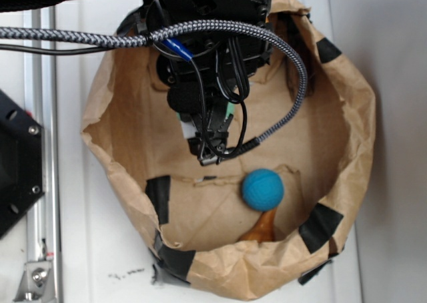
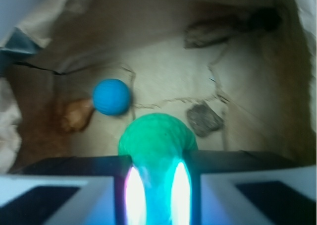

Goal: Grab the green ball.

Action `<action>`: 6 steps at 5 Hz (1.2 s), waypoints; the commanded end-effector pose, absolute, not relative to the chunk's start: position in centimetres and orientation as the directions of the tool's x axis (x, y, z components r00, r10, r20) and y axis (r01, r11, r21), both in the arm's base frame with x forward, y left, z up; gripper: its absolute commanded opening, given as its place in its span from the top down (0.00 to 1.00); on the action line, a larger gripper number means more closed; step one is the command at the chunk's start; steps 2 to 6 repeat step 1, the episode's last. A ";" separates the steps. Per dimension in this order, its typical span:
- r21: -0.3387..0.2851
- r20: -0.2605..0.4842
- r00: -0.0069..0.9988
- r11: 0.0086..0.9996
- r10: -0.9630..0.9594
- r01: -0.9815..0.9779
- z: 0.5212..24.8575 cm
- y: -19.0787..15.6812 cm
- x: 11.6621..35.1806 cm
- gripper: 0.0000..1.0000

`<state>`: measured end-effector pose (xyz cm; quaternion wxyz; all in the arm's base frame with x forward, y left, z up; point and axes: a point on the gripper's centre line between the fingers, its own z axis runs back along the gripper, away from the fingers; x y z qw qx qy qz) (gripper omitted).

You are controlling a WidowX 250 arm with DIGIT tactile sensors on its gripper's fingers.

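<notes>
The exterior view looks down into a brown paper bag (image 1: 347, 116) with its rim rolled over and patched with black tape (image 1: 320, 224), standing on a white worktop (image 1: 393, 49). From there the arm and its braided cable (image 1: 293, 56) cover the middle of the bag, and only a sliver of green shows beside the gripper (image 1: 208, 149). The wrist view fills that gap: the green ball (image 2: 157, 138) sits clamped between the two fingers (image 2: 133, 193), which press on its lower sides and glow bright where they meet it. The ball is matte, with a mint to emerald tone. Both views show the blue ball (image 1: 262, 189) lying loose on the bag floor, touching a small orange-brown object (image 1: 261, 228). Only the wrist view shows a grey scrap (image 2: 204, 119) on the bag floor.
</notes>
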<state>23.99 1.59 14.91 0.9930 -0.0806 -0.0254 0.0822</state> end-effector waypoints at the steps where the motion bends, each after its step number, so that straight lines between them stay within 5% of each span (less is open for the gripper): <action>1: -0.145 0.075 0.975 0.969 0.211 -0.198 16.8 3.3 23.9 1.00; 6: -0.145 0.075 0.975 0.969 0.211 -0.198 16.8 3.3 23.9 1.00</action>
